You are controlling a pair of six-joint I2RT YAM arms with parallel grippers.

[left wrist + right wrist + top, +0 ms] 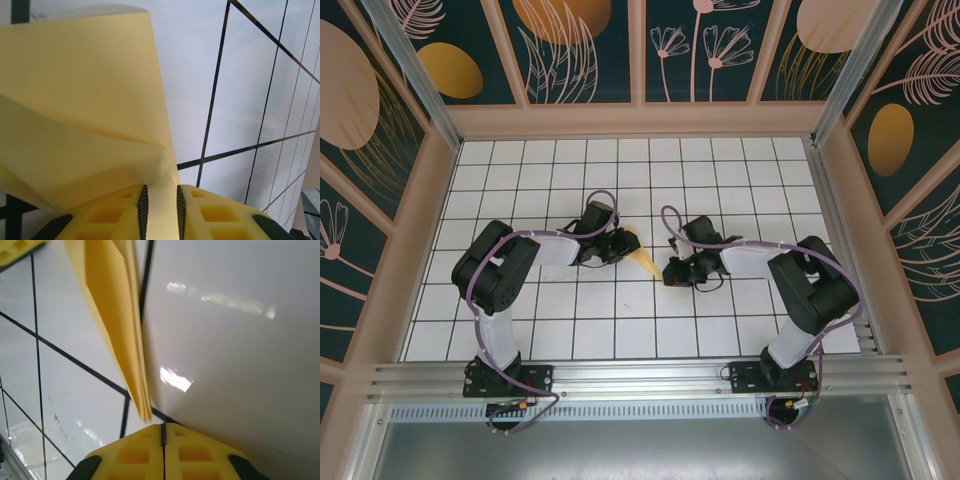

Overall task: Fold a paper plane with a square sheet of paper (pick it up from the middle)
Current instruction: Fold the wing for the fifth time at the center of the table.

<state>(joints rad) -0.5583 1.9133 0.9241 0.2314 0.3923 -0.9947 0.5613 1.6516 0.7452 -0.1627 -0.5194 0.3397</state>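
One yellow paper (85, 115), creased into a long wedge, held down at its broad end by the left hand (160, 207): pads (143, 210) parted over a narrow strip, loose flaps fanning up and away above. Right hand (163, 432) clenched on nothing, fingers pressed flat together, just short of the pointed tip and seemingly not touching it. Judged as mid-fold, with the long crease in need of sharpening. Hold the part-open left hand firm as an anchor; run the clenched right hand along the fold from the tip toward the broad end, low and slow, pressing down rather than shoving the point sideways. Mind the thin stock: likely to buckle or skid on a glossy surface under any push from the end. Release nothing before a flat, sharp crease. Seen from above, wedge near the middle of the white, black-gridded worktop (620, 320), between the two hands, tip toward the right one; flat on the surface or lifted a little, impossible to tell. Farther out, pale frame (640, 120) around the worktop, then dark panels (580, 50) with orange and pink plant shapes at the back and both sides.
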